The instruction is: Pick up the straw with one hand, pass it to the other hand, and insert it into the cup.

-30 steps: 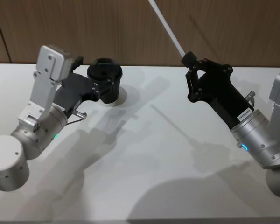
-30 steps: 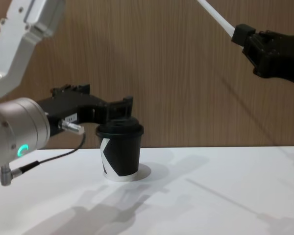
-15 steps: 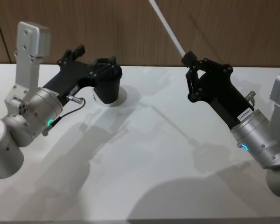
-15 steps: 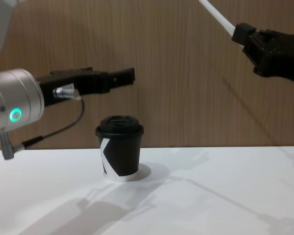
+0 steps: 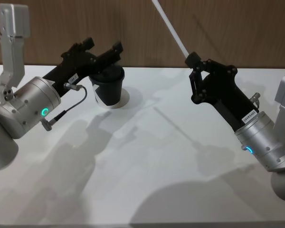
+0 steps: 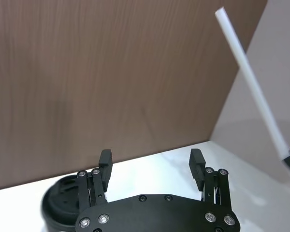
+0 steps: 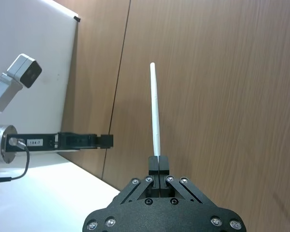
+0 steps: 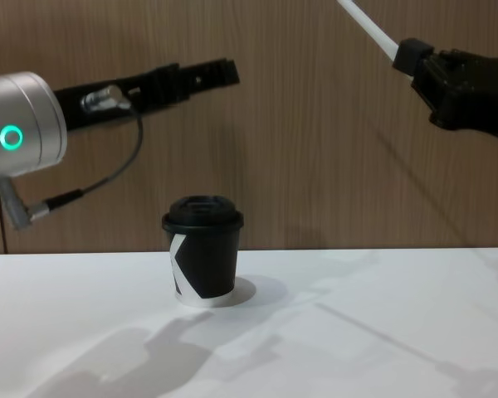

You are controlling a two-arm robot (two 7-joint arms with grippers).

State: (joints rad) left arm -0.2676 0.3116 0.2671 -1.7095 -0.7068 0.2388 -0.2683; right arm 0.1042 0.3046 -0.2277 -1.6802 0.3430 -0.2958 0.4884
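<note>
Right tool (image 5: 192,61): your fingers are pressed together on the lower end of the straw (image 5: 171,31). It is a tip pinch, with nothing else touched. From the right wrist, the straw (image 7: 155,111) runs straight out from the closed fingertips of the right tool (image 7: 159,164). In the head view it slants up and toward your left, and its upper end passes the top edge. The arm holds it in the air at the right, well above the table (image 5: 156,166). The blue ring on the wrist is lit.

Left tool (image 5: 103,45): your fingers are spread wide with an empty gap between them, touching nothing. From the chest, the left tool (image 8: 224,70) lies roughly level, high over the cup (image 8: 203,261) and well clear of its lid. The green ring is lit and the grey cable loops below the wrist. The left wrist view shows the two fingertips of the left tool (image 6: 151,159) parted, with the cup lid (image 6: 63,212) beneath them and the straw (image 6: 251,82) farther off, well apart.

Cup (image 5: 107,90): upright on the table with its lid on, at the far left-centre near the wood wall (image 5: 228,28).

Straw to cup: well apart. The straw is up at the right in the chest view (image 8: 367,25).
</note>
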